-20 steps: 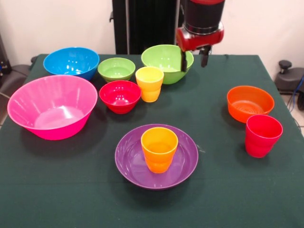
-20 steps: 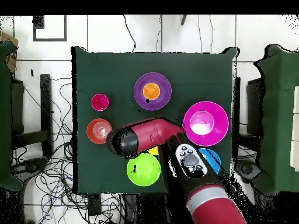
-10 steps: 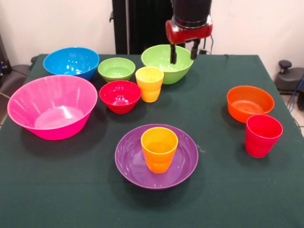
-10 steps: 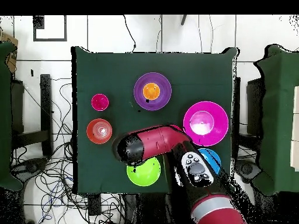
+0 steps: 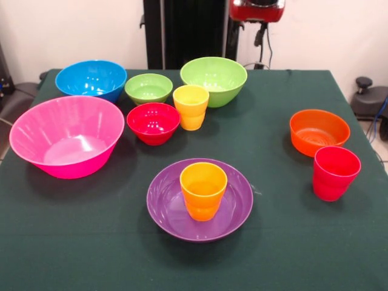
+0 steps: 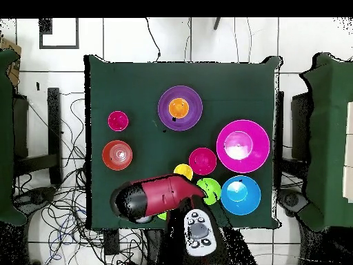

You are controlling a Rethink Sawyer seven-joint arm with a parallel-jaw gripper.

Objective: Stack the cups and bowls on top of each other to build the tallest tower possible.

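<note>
The orange cup (image 5: 203, 189) stands upright in the shallow purple bowl (image 5: 161, 207) at the front middle; this pair also shows in the overhead view (image 6: 178, 108). The yellow cup (image 5: 191, 106) stands by the small red bowl (image 5: 153, 122). The red cup (image 5: 335, 172) stands next to the small orange bowl (image 5: 319, 131) on the right. The pink bowl (image 5: 66, 134), blue bowl (image 5: 91, 79), small green bowl (image 5: 148, 88) and lime green bowl (image 5: 213, 79) stand apart. My gripper (image 5: 246, 41) is open and empty, high behind the lime bowl.
In the overhead view my arm (image 6: 148, 200) lies over the table's near edge and hides most of the lime bowl. The black pedestal (image 5: 182, 30) stands behind the table. Chairs and cables surround the table.
My gripper has risen and drawn back from over the lime green bowl towards the pedestal. The arm has swung off the yellow cup and red bowl. No cup or bowl has moved.
</note>
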